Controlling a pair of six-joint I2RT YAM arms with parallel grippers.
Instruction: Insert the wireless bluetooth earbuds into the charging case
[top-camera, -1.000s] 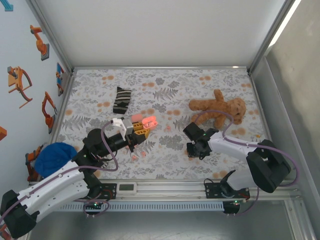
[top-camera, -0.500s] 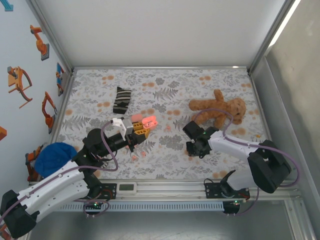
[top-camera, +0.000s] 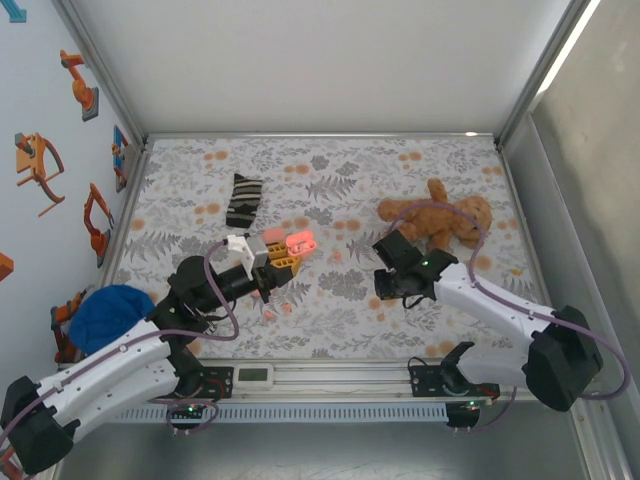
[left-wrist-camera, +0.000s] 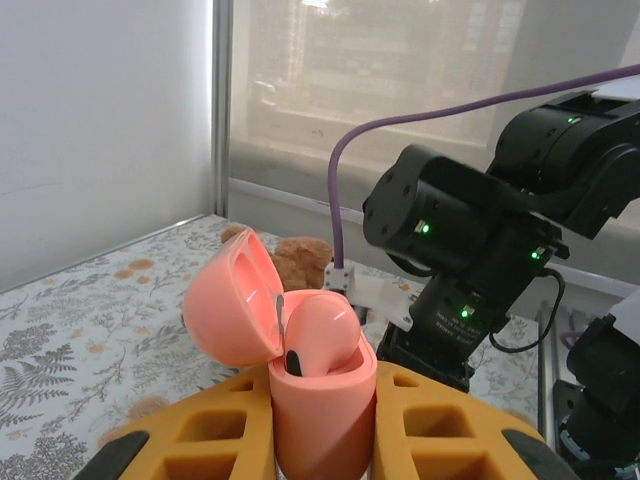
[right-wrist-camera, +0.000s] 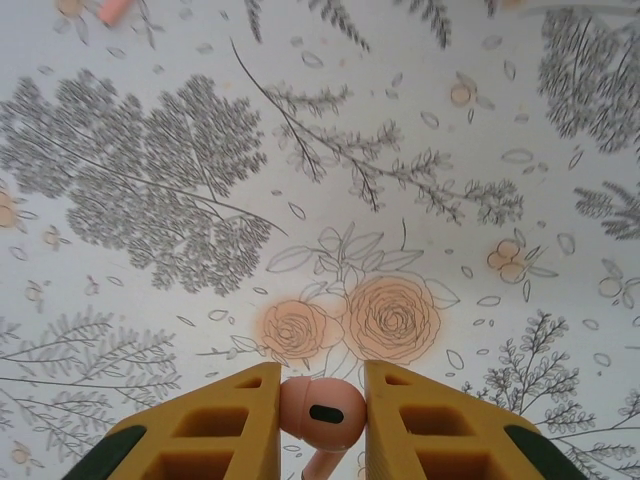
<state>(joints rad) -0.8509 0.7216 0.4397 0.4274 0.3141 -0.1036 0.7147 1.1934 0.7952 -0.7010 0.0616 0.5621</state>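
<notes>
My left gripper (left-wrist-camera: 325, 430) is shut on the salmon-pink charging case (left-wrist-camera: 320, 400), which stands upright with its lid open. One earbud (left-wrist-camera: 322, 335) sits in the case. In the top view the case (top-camera: 298, 241) is held above the floral cloth, left of centre, by the left gripper (top-camera: 277, 262). My right gripper (right-wrist-camera: 322, 405) is shut on a second earbud (right-wrist-camera: 322, 412), pinched between its yellow fingers (right-wrist-camera: 210, 435) well above the cloth. The right gripper (top-camera: 392, 288) hangs to the right of the case, well apart from it.
A brown teddy bear (top-camera: 440, 222) lies at the back right, a striped sock (top-camera: 243, 200) at the back left. A blue cloth (top-camera: 105, 315) is bunched at the left edge. Small pink nubs (top-camera: 270, 308) lie on the floral cloth below the left gripper, another nub (right-wrist-camera: 112, 10) ahead of the right gripper.
The right arm has swung its elbow out to the right and its wrist has shifted slightly toward the back. Its jaws have narrowed a little. The left arm and the case have stayed put.
</notes>
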